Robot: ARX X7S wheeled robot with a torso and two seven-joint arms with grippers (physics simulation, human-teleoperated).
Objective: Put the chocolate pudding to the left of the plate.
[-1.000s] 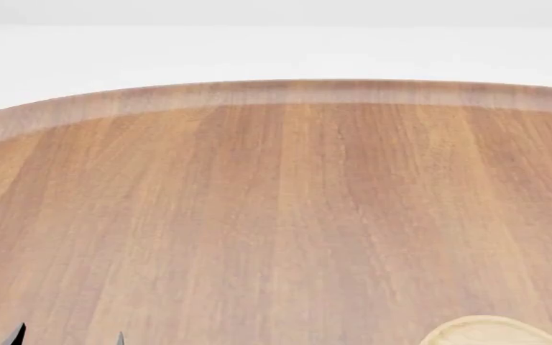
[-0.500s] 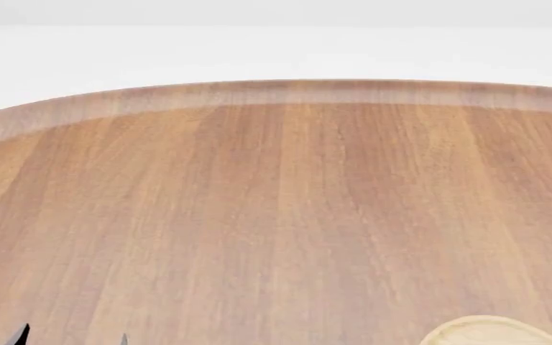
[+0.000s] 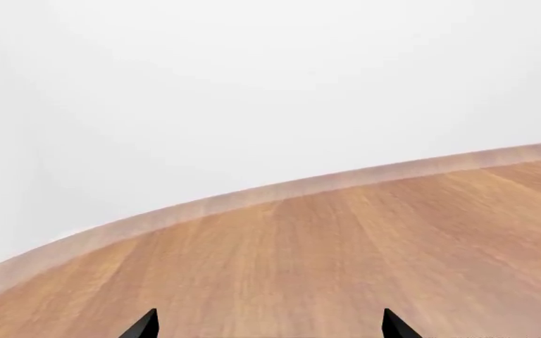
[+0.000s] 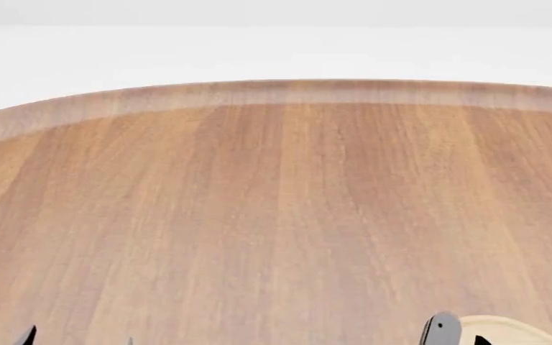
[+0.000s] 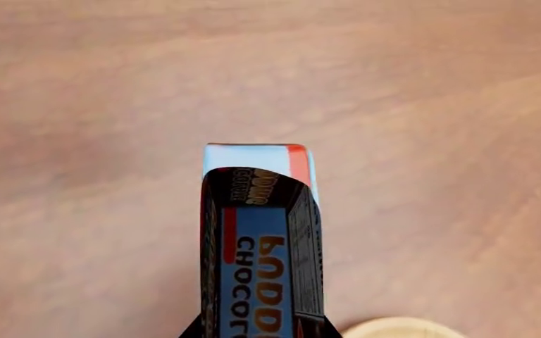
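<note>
Right end effector (image 4: 458, 338) just rose into head view beside the plate (image 4: 516, 332), holding the pudding (image 5: 261, 239); carry it left. Left end effector (image 3: 268, 325) spread wide.

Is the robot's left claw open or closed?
Open. In the left wrist view the left claw shows two black fingertips far apart, with only bare wooden table between them.

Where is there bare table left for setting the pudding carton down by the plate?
In the head view the table shows bare wood from its far rim down to the left pincer tips and the plate. The stretch between those two is free. Only the near right is crowded: plate, right pincer, chocolate pudding.
</note>
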